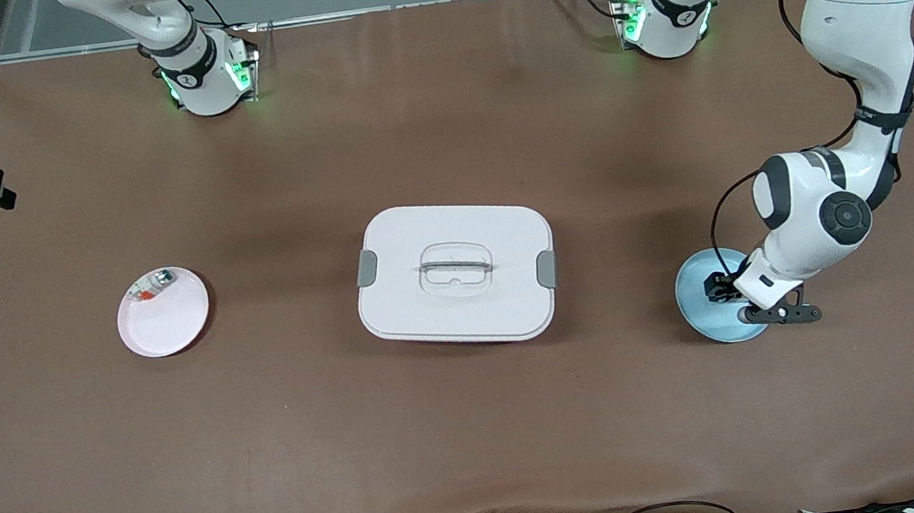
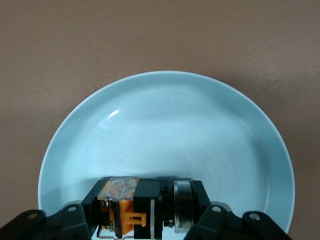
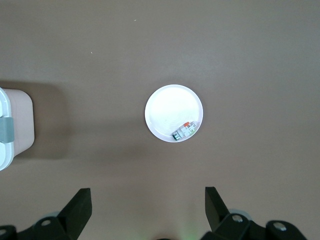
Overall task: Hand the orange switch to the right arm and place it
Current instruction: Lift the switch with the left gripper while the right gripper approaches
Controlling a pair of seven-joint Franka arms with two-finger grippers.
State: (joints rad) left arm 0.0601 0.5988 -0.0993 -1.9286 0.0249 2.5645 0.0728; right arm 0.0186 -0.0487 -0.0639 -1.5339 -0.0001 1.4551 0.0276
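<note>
The switch (image 2: 131,209) is gripped by the left pincer (image 2: 145,220), down in the blue plate (image 2: 170,125) at the left arm's end of the desk (image 1: 476,426). The right pincer (image 3: 145,205) is held wide open, high over the pink plate (image 3: 165,107), waiting.

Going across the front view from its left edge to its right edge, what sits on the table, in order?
Pink plate holding a small clear-and-silver part → white lidded box → blue plate, where the left gripper is shut on the orange switch.
</note>
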